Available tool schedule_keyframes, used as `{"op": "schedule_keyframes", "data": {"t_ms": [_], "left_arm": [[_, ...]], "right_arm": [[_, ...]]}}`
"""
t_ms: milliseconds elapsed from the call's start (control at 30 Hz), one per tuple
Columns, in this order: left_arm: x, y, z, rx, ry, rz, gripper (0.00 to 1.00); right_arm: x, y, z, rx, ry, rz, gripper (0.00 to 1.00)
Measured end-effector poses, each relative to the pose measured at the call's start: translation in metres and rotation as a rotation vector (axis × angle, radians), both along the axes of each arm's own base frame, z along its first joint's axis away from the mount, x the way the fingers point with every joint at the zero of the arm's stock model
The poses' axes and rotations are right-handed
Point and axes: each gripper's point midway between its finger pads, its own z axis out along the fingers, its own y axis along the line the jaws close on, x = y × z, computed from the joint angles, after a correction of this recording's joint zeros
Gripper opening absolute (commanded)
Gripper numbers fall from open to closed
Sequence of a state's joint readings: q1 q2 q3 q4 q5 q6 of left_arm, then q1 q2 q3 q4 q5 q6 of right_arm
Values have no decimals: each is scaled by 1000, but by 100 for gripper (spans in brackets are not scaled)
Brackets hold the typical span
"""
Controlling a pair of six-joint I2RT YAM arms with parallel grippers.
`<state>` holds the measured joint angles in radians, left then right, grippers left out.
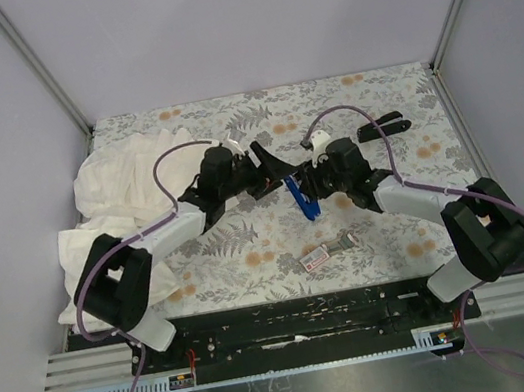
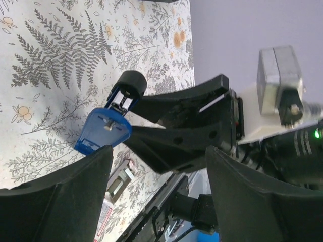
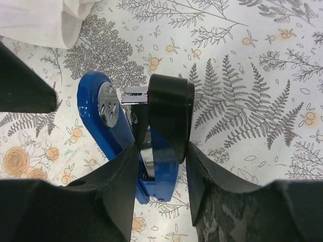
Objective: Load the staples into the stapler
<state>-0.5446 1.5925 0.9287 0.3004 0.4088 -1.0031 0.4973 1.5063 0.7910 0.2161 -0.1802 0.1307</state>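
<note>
- Cloth (image 1: 115, 196): white, bunched at the far-left side of the worktop (image 1: 250, 244), partly over the L edge.
- L gripper (image 1: 261, 161): mid-worktop, just L of the stapler and pointing at it. In the wrist view its fingers (image 2: 60, 196) stand wide apart w/ nothing between them. Not touching the stapler.
- Stapler (image 1: 300, 199): centre of the worktop, blue and black, tilted. It is splayed open, blue arm to one side and black arm to the other, w/ metal showing between.
- R gripper (image 1: 305, 186): clamped on the stapler, narrow. In the wrist view its fingers (image 3: 121, 176) press on either side of the stapler's lower part; the blue and black ends stick out past the tips.
- Staples (image 1: 317, 258): small white box w/ red label flat on the worktop, near side, below the stapler and apart from it. A short grey strip (image 1: 346, 240) lies just R of the box. Neither gripper is near them.
- Black piece (image 1: 382, 127): lies on the far-R worktop, apart from both grippers. Can't tell what it is.
</note>
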Motion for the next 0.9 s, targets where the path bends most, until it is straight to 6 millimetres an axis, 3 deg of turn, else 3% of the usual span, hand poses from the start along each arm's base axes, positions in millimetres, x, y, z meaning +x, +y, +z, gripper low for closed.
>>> {"op": "schedule_keyframes", "data": {"t_ms": [400, 900], "left_arm": [[10, -10, -16, 1, 89, 71, 45], [12, 3, -41, 38, 137, 164, 33]], "right_arm": [[-5, 5, 7, -113, -152, -42, 14], [-9, 4, 9, -146, -193, -50, 14]]}}
